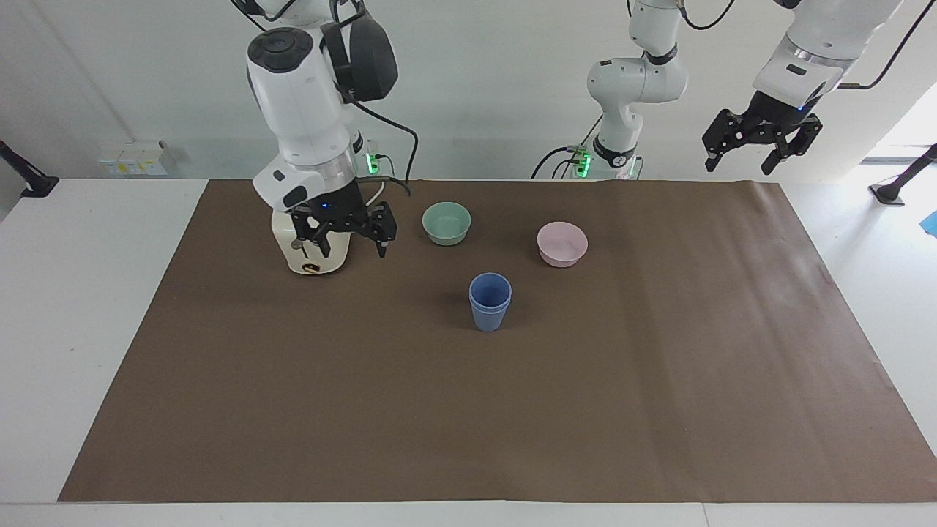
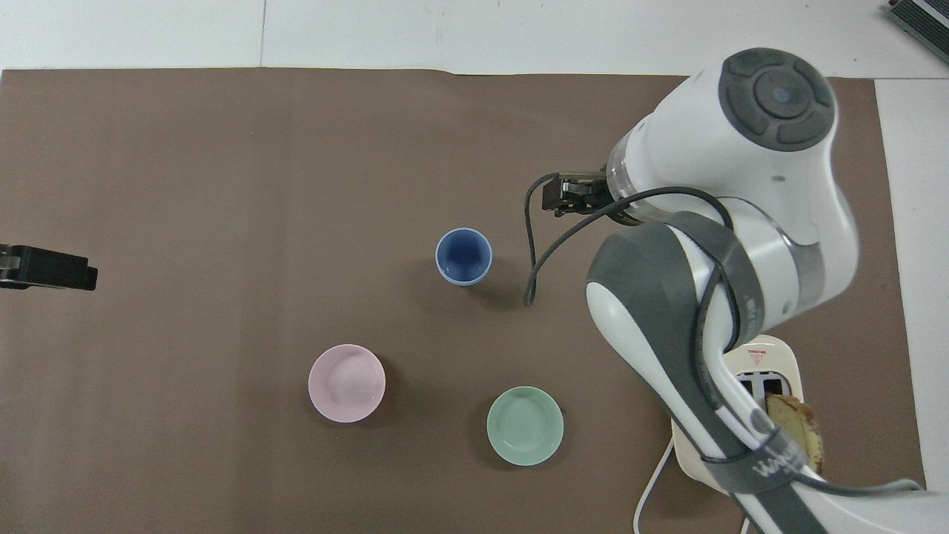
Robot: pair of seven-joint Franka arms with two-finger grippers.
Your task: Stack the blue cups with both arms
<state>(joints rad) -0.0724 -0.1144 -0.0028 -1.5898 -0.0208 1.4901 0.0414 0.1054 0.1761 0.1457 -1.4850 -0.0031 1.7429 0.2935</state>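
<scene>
One blue cup (image 1: pixel 490 301) inside another

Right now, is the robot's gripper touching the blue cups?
Apart. The facing view shows the right gripper raised by the toaster, with bare brown mat between it and the stacked blue cups.

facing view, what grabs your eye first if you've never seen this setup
The blue cups, one nested in the other, stand alone mid-table on the brown paper, farther from the robots than the green bowl and the pink bowl. The right gripper hangs open in front of the cream toaster. The left gripper waits, open, high over the left arm's end of the table.
</scene>
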